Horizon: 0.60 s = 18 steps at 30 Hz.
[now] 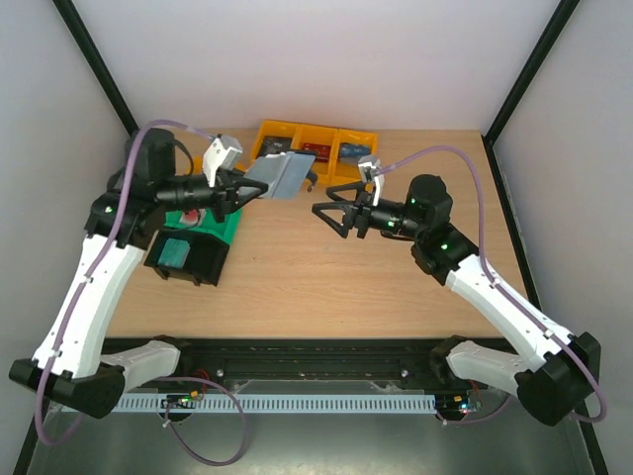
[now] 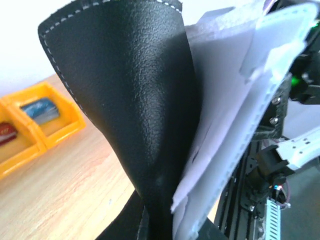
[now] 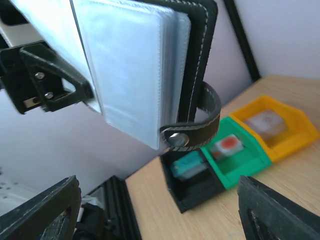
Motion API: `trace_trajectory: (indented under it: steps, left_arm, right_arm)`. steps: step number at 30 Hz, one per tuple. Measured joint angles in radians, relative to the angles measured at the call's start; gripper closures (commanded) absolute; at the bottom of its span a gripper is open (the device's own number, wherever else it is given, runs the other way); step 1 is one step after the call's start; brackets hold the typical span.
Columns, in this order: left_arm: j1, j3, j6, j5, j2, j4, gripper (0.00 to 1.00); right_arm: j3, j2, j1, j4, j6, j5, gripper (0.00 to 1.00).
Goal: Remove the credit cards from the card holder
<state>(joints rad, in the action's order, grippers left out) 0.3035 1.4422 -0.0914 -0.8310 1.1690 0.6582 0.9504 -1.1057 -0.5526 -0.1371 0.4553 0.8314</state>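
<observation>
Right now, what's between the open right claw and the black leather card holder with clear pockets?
Nothing: the top view shows only a gap above bare wooden table between right gripper and black leather card holder.

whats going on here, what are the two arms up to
The left gripper is shut on the open card holder, holding it up above the table with its clear pockets facing the right arm. The right gripper hangs just short of it, fingers open and empty. Cards lie in the yellow bins, the green bin and the black bin. Whether any card is left in the pockets cannot be told.
</observation>
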Motion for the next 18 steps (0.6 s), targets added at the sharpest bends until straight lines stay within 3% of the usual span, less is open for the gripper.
trace_trajectory:
  steps: [11,18]
  left_arm:
    - [0.0,0.13,-0.062,-0.1,-0.033,0.151,0.98]
    - [-0.001,0.181,-0.086,-0.143,-0.023,0.2,0.98]
  right_arm:
    - [0.034,0.007,-0.074,-0.109,-0.037,0.058,0.05]
    - [0.054,0.0,-0.074,-0.13,-0.082,0.048,0.08]
